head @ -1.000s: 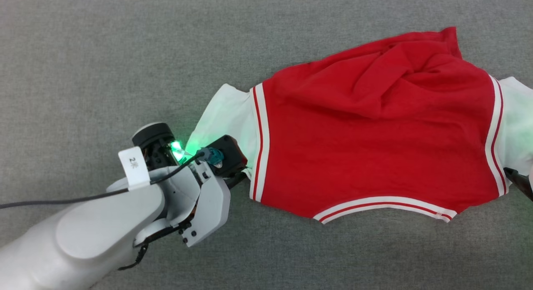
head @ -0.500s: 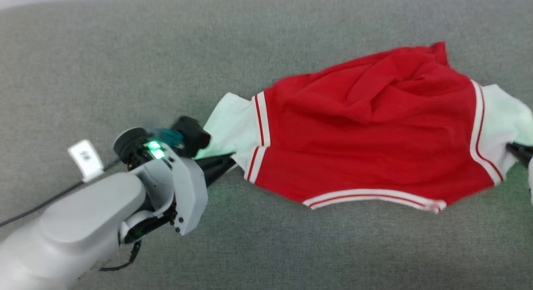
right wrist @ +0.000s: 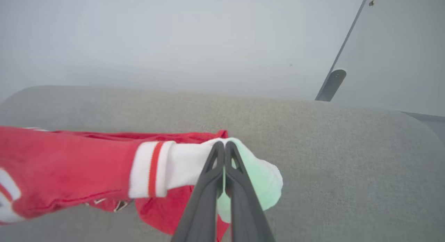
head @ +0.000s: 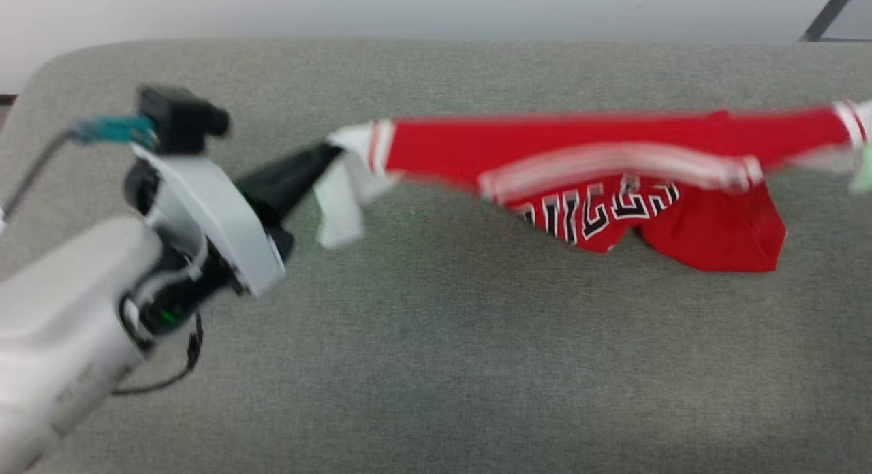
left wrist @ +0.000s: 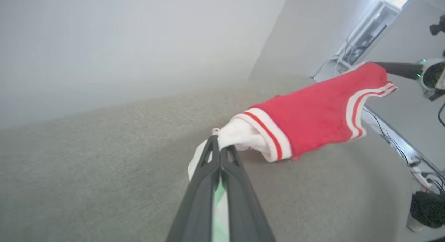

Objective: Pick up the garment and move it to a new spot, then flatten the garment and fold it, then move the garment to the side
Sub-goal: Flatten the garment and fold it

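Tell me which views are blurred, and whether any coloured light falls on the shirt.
Head view: motion blur smears the garment and the left tool. Left wrist view: sharper, with wide-angle bending of the grey surface. Right wrist view: soft at the left; a green glow tints the white sleeve beside the right tool.

Between left tool (head: 329, 151) and right tool (right wrist: 222, 146), garment (head: 545, 141) hangs over padded surface (head: 436, 365).

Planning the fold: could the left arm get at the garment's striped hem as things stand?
Probably not: the left end effector is shut on a white sleeve of the garment, holding it stretched toward the right end effector. It would have to let go first.
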Available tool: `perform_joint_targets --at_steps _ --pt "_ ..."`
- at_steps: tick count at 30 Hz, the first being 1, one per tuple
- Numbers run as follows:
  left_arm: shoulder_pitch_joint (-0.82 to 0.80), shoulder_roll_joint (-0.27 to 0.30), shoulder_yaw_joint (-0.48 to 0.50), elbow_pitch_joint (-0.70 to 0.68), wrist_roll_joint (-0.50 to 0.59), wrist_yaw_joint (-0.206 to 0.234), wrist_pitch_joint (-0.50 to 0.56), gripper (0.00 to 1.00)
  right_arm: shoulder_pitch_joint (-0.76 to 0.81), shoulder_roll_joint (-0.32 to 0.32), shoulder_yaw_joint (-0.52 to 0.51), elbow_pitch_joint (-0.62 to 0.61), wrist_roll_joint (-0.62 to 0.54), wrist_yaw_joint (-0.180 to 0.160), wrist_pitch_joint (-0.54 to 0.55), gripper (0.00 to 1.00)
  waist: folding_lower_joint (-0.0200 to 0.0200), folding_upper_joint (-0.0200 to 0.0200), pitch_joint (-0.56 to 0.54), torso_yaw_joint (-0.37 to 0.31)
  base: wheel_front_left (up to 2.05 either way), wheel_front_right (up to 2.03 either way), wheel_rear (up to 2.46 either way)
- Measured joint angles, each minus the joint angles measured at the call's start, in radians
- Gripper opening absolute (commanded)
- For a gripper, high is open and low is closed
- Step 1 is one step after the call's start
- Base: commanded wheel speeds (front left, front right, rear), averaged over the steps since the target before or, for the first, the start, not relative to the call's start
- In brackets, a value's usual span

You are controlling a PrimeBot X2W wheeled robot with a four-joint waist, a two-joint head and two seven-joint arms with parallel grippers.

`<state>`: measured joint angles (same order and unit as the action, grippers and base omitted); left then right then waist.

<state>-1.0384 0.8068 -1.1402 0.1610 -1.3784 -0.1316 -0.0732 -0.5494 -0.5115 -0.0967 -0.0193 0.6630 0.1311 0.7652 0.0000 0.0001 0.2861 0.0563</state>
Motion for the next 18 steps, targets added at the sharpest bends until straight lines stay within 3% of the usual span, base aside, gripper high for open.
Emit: perform_joint_targets --at_steps 4,11,18 --pt "-0.067 -0.063 0.067 0.122 -0.100 0.000 0.015 0.00 -0.169 0.125 -0.042 0.124 -0.072 0.000 -0.086 0.00 0.0000 0.0000 0.017 0.009 0.00 0.00 0.00" --pt "-0.319 -0.207 0.177 0.454 -0.131 0.019 -0.005 0.00 -0.550 0.268 -0.089 0.397 -0.233 0.000 -0.253 0.00 0.0000 -0.0001 0.084 0.013 0.00 0.00 0.00" --pt "-0.625 -0.304 0.251 0.722 -0.067 0.026 -0.132 0.00 -0.914 0.330 -0.198 0.623 -0.345 0.001 -0.458 0.00 0.0000 0.0000 0.168 0.009 0.00 0.00 0.00"
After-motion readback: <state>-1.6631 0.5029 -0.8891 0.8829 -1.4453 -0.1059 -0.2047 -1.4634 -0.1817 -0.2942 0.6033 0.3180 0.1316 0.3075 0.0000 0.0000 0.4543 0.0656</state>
